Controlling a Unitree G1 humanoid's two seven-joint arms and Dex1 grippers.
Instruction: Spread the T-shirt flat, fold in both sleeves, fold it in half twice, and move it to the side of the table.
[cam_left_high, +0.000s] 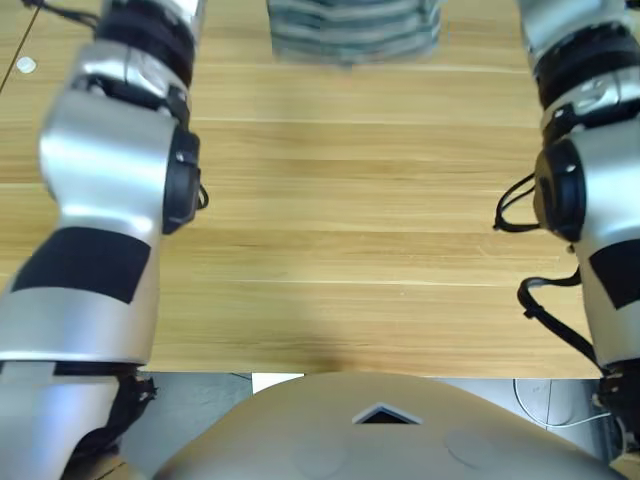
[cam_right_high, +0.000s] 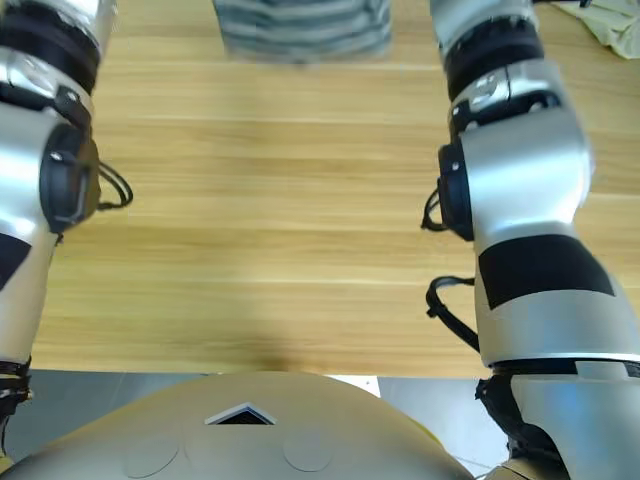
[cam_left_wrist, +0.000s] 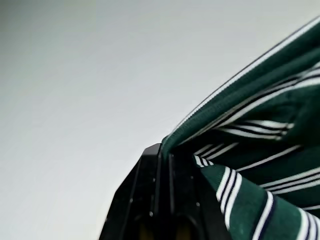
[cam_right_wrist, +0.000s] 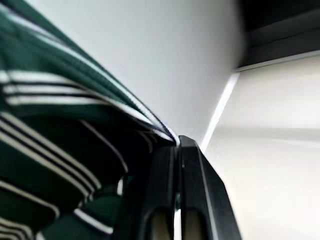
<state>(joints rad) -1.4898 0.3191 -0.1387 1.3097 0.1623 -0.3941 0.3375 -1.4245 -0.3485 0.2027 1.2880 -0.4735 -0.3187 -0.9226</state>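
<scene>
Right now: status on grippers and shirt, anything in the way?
Left gripper shut on T-shirt edge. Right gripper shut on it too. Shirt held up over table far side. Pale cloth at far right corner.

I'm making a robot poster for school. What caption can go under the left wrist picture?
The black two-finger left gripper pinches a fold of the dark green, white-striped cloth T-shirt.
</scene>
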